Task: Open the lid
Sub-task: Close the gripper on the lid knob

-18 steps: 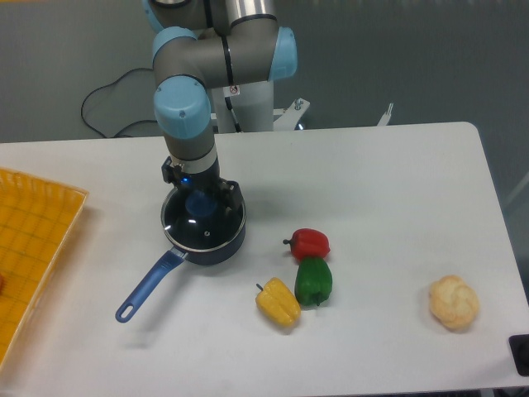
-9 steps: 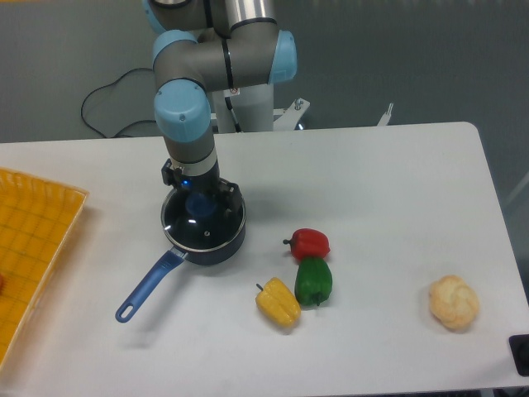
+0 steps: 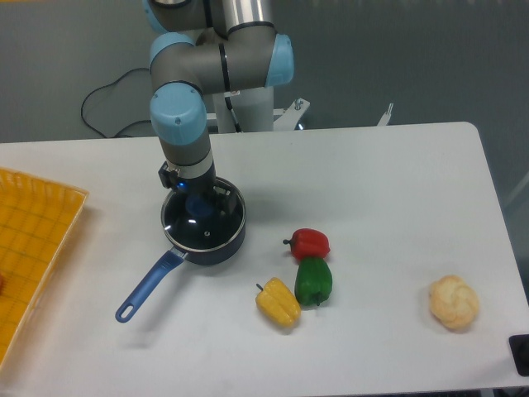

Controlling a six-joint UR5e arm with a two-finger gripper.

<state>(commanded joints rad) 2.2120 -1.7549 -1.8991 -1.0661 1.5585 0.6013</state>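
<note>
hanging over the pan (image 3: pixel 203 232), the tool (image 3: pixel 198 201) straddles the lid (image 3: pixel 202 225) knob to lift it; jaws open.

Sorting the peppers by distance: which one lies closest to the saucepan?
The red pepper; it lies just right of the saucepan, while the green pepper and yellow pepper lie farther away.

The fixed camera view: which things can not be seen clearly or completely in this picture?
- Gripper: the wrist hides part of the jaws, but they can be seen to be open.
- Blue knob of the lid: mostly covered by the gripper.
- Inside of the saucepan: dark under the glass, contents unclear.
- Yellow tray: cut off by the left edge.
- Dark object: cut off at the lower right edge, cannot be identified.
</note>
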